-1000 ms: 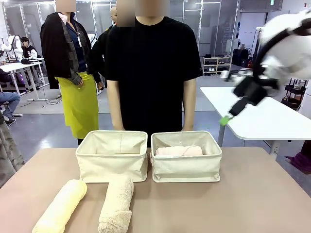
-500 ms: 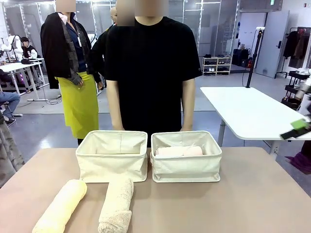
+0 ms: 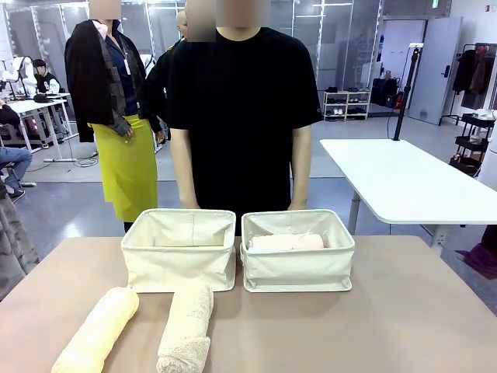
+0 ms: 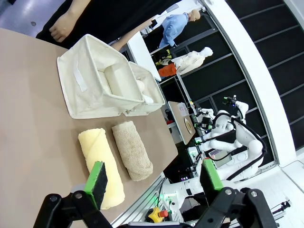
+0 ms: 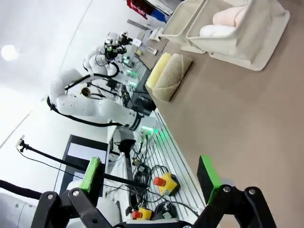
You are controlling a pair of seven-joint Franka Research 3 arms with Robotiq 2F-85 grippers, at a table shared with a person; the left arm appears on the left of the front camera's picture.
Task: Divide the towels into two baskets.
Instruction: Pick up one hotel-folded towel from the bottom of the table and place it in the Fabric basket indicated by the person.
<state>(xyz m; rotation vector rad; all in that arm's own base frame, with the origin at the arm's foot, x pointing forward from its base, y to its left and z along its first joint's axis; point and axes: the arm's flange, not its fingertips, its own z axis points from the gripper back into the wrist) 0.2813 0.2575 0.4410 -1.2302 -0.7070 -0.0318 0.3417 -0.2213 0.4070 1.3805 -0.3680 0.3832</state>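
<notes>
Front view: two baskets sit side by side at table (image 3: pixel 373 326) centre, the left basket (image 3: pixel 180 249) just beside the right basket (image 3: pixel 297 268), which lies at its 3 o'clock. A person (image 3: pixel 241 116) in a black shirt stands at 12 o'clock behind them, arms down. Inside the right basket lie a white towel (image 3: pixel 268 243) and a pink towel (image 3: pixel 307 242), lying across its width, the pink one at 12 o'clock of the white. Two rolls lie loose on the table: the beige towel (image 3: pixel 186 318) at 6 o'clock of the left basket, its far end close to the basket's front wall, and the pale yellow towel (image 3: pixel 97 330) at 7 o'clock of that basket, angled, lying a little apart from the beige one. Left wrist view: left gripper (image 4: pixel 154 176) with jaws spread wide, nothing between the pads, off the table with the loose rolls beyond it. Right wrist view: right gripper (image 5: pixel 151 175) also spread wide and empty, past the table's near edge, baskets toward 1 o'clock.
</notes>
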